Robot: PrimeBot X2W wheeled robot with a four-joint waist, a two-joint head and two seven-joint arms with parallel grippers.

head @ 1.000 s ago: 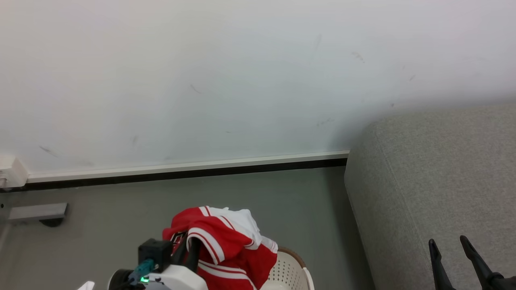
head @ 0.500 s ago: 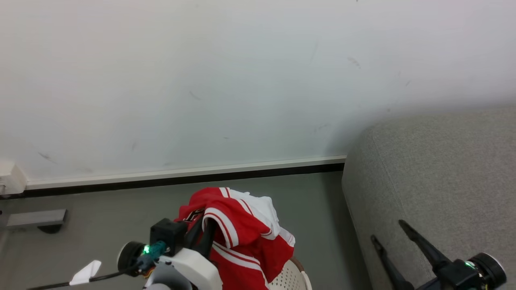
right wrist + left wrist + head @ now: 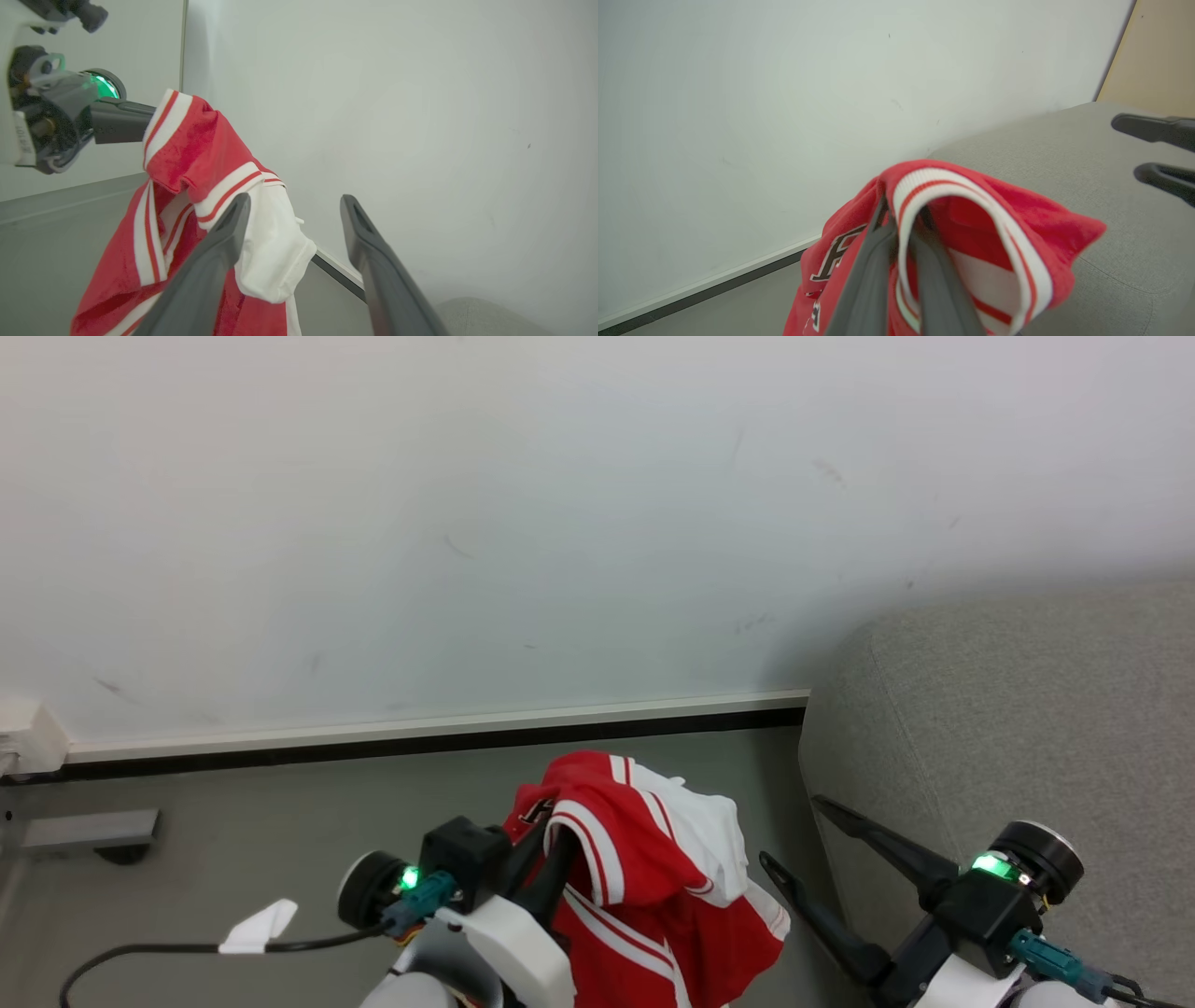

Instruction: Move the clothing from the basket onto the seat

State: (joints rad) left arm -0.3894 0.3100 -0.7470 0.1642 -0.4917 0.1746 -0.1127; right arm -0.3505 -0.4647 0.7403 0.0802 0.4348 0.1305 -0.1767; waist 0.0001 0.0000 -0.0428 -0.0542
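The left jaws were shut tight on the clothing (image 3: pixel 653 859), pinching a fold at a white striped cuff. The red jersey hung from them in a bunch over the floor (image 3: pixel 280 793), left of the seat (image 3: pixel 1027 709) and near its rounded end. The right jaws stood wide open and held nothing. They sat between the jersey and the seat, tips pointing toward the hanging cloth. In the right wrist view one finger looked close to the white panel, though whether it touched could not be told.

The step in hand seemed to be the handover of the jersey from the left jaws to the right. To do it well, the left arm would need a firm pinch until the right jaws had closed on the cloth. The open right jaws lay near the jersey, so they should move in and grip the dangling part. The later release belonged well in from the seat's edge, since a bunched jersey dropped at the rim would likely slide to the floor.
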